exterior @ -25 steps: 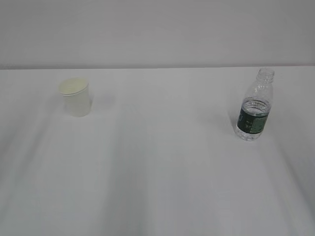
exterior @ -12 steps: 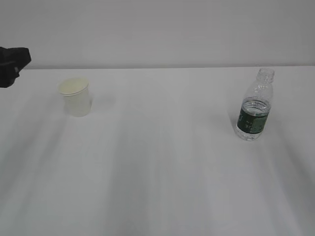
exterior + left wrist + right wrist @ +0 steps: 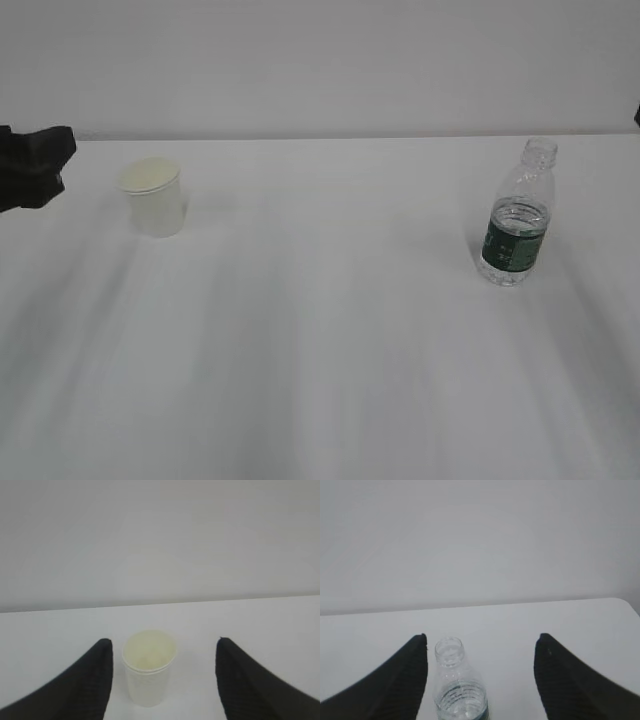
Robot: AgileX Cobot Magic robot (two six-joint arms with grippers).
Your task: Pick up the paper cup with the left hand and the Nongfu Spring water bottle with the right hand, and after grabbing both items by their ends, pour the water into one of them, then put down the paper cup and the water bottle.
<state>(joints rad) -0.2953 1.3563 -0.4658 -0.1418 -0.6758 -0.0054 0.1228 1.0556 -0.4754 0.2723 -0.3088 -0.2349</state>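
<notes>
The paper cup (image 3: 152,197) stands upright on the white table at the left, off-white with a cream inside. My left gripper (image 3: 60,160) reaches in from the left edge, a short way from the cup and not touching it. In the left wrist view the left gripper (image 3: 163,641) is open and the cup (image 3: 149,672) sits ahead between the lines of its fingers, nearer the left one. The uncapped Nongfu Spring water bottle (image 3: 517,215) stands at the right, water (image 3: 462,702) low inside. My right gripper (image 3: 482,637) is open short of the bottle (image 3: 455,685), not touching it.
The white table (image 3: 330,330) runs back to a plain pale wall. Only a dark sliver of the right arm (image 3: 637,115) shows at the right edge of the exterior view.
My left gripper has come into the exterior view from the left edge and moved nearer the cup. A sliver of the right arm now shows at the right edge. Cup and bottle have not moved.
</notes>
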